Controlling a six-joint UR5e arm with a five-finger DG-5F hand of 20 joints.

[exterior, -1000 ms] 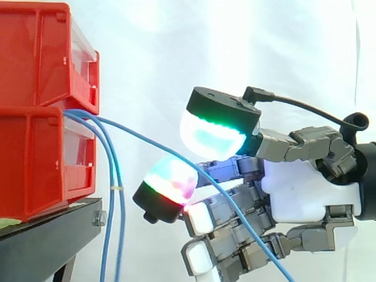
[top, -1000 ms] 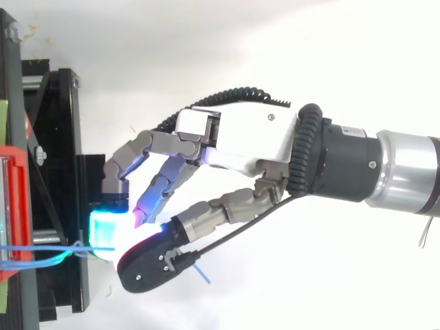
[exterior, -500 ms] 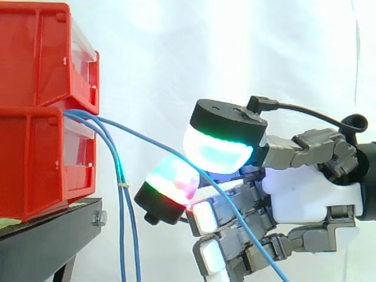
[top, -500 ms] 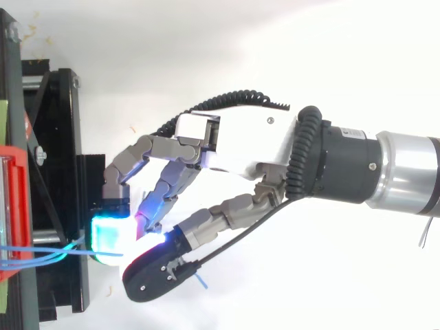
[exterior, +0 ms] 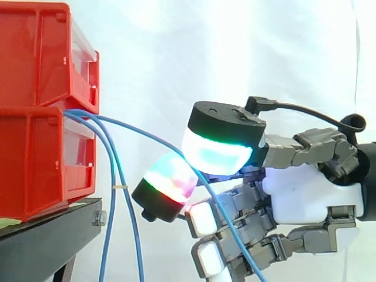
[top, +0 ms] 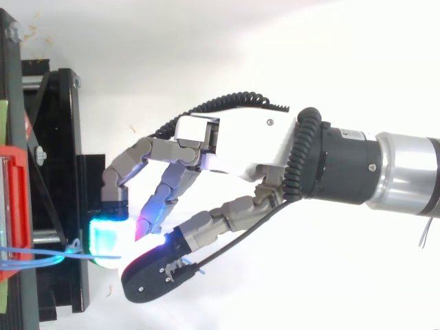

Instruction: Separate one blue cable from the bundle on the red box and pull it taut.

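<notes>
your hand [exterior: 305,194] sits out from the front of the red box [exterior: 35,147], well apart from it. its fingers are curled, and the glowing pads [exterior: 214,154] of the thumb and a finger are clamped on one blue cable [exterior: 126,124]. that cable comes out of the red box front, slopes down and away in a slight bow, passes through the pinch and runs down across the lower fingers. the other blue cables [exterior: 111,170] hang just beside the red box front, joined by a small tie. a black stand [exterior: 47,235] is under the red box.
</notes>
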